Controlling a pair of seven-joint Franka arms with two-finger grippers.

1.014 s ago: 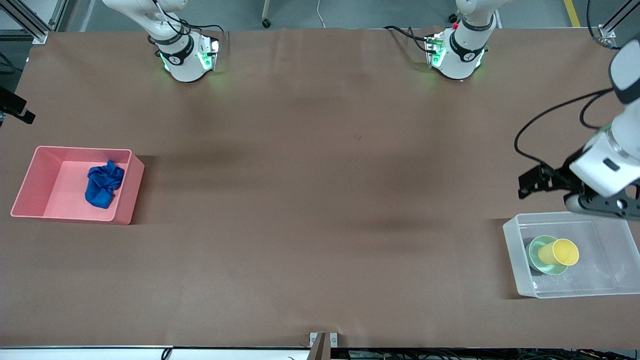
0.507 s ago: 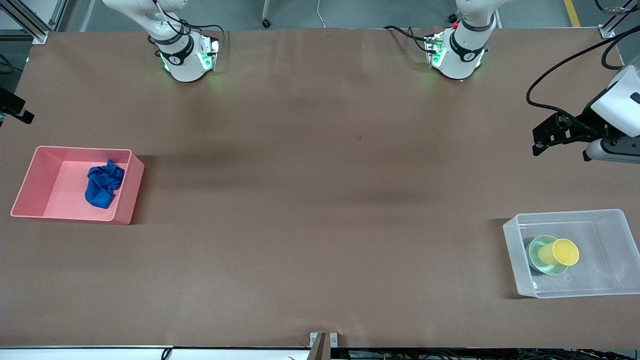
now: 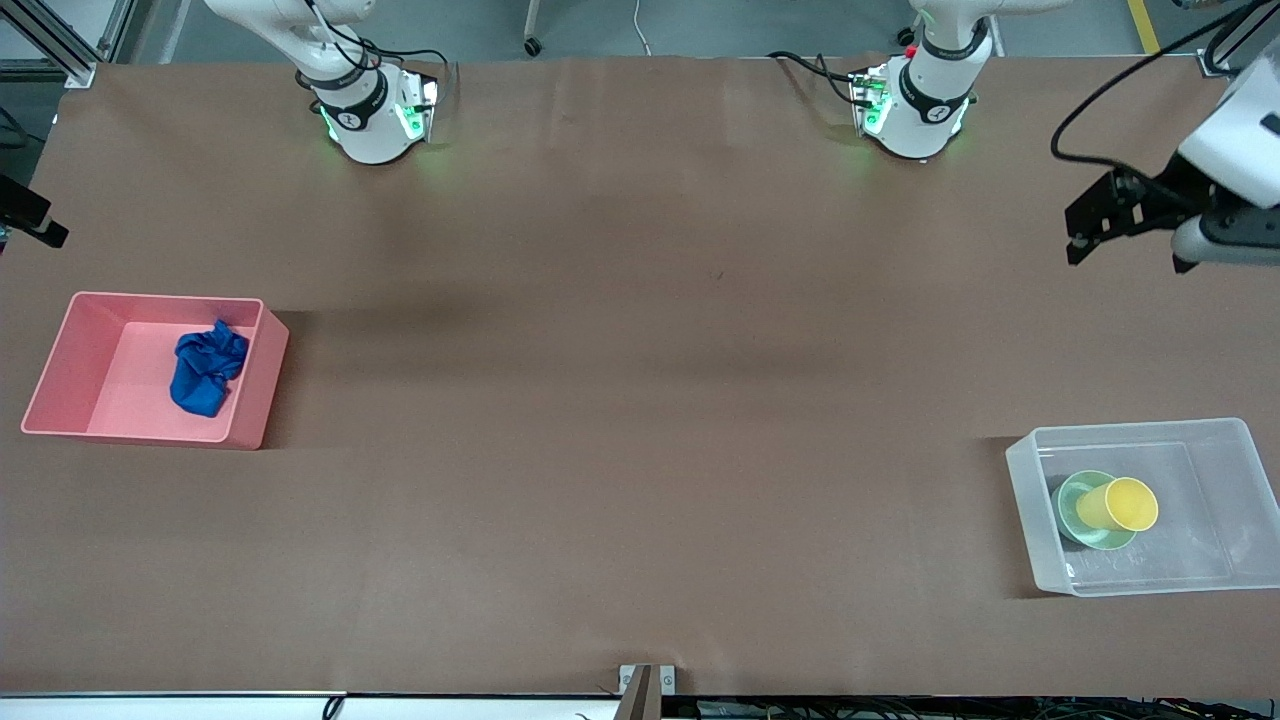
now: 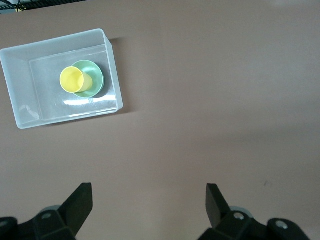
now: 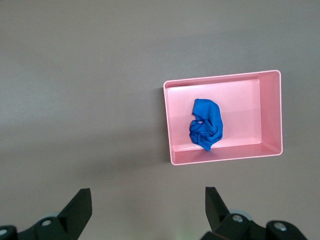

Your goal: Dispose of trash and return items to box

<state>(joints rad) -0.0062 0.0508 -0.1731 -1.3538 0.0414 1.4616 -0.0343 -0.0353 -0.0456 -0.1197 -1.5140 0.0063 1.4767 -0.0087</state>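
The blue cloth wad (image 3: 205, 370) lies in the pink bin (image 3: 256, 385) at the right arm's end of the table; it also shows in the right wrist view (image 5: 206, 124). The yellow cup (image 3: 1125, 503) stands upright in the mint-green bowl (image 3: 1072, 512), inside the clear tub (image 3: 1210, 500) at the left arm's end. Cup (image 4: 74, 81), bowl (image 4: 96, 74) and tub (image 4: 22, 107) show in the left wrist view. My left gripper (image 3: 1232, 243) (image 4: 148, 212) is open and empty, high over bare table. My right gripper (image 5: 148, 215) is open and empty, high over bare table beside the pink bin (image 5: 240, 107).
The brown table (image 3: 640, 400) is bare between the pink bin and the clear tub. The two arm bases (image 3: 375, 120) (image 3: 915, 110) stand along the edge farthest from the front camera. A small bracket (image 3: 647, 680) sits at the nearest edge.
My left gripper has moved from over the clear tub's edge to over bare table toward the bases' side. The cup, bowl, cloth and both containers have not moved.
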